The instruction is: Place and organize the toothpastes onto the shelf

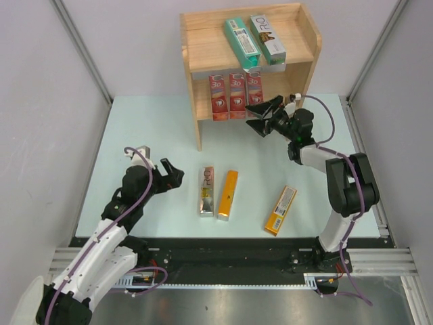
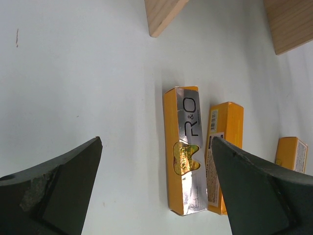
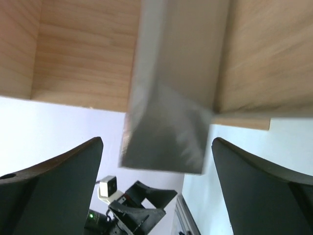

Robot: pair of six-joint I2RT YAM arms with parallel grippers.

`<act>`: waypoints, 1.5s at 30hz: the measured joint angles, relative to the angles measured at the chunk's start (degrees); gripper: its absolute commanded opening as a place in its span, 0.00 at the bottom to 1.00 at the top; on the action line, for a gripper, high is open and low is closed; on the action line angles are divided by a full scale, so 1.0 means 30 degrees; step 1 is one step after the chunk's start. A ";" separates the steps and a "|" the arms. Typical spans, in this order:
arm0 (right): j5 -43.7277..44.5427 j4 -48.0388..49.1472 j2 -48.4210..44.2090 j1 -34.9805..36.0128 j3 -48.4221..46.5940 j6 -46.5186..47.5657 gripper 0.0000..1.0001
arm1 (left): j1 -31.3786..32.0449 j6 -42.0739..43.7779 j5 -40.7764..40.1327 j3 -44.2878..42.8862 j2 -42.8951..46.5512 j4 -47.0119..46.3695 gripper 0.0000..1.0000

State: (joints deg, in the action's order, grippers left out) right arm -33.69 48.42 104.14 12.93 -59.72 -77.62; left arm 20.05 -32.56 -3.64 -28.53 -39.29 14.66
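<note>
The wooden shelf (image 1: 203, 47) stands at the back. A teal toothpaste (image 1: 241, 42) and a silver R.O one (image 1: 267, 39) lie on its upper tier. Three red toothpastes (image 1: 236, 95) stand side by side on the lower tier. My right gripper (image 1: 249, 115) is open just in front of the rightmost red carton (image 1: 254, 89). In the right wrist view a blurred carton end (image 3: 168, 132) shows between the wide fingers, touching neither. My left gripper (image 1: 176, 169) is open over the table, left of a silver R&O carton (image 2: 187, 152) and an orange carton (image 2: 224, 147).
A third orange-yellow carton (image 1: 281, 210) lies on the table further right, near the right arm's base. The shelf's side panels (image 2: 164, 14) come down to the table behind the loose cartons. Grey walls close in both sides of the table.
</note>
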 measured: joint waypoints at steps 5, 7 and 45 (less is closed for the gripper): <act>0.0051 -0.2237 -0.2106 0.0568 0.0189 0.1676 1.00 | 0.0000 0.0007 0.0284 0.0189 0.0211 -0.0146 1.00; 0.0182 -0.3082 -0.3432 0.0750 0.0474 0.2535 1.00 | 0.0000 0.0007 0.0386 0.0240 0.0299 -0.0204 1.00; 1.0790 -2.0684 -1.5562 0.3235 0.5442 1.5263 1.00 | 0.3818 0.0058 0.0743 -0.2237 -0.6747 -0.2484 1.00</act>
State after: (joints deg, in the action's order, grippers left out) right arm -1.32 -13.63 57.45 22.63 -43.40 -31.83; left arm 31.51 -32.38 -1.41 -35.24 -59.53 7.20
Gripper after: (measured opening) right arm 0.995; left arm 0.996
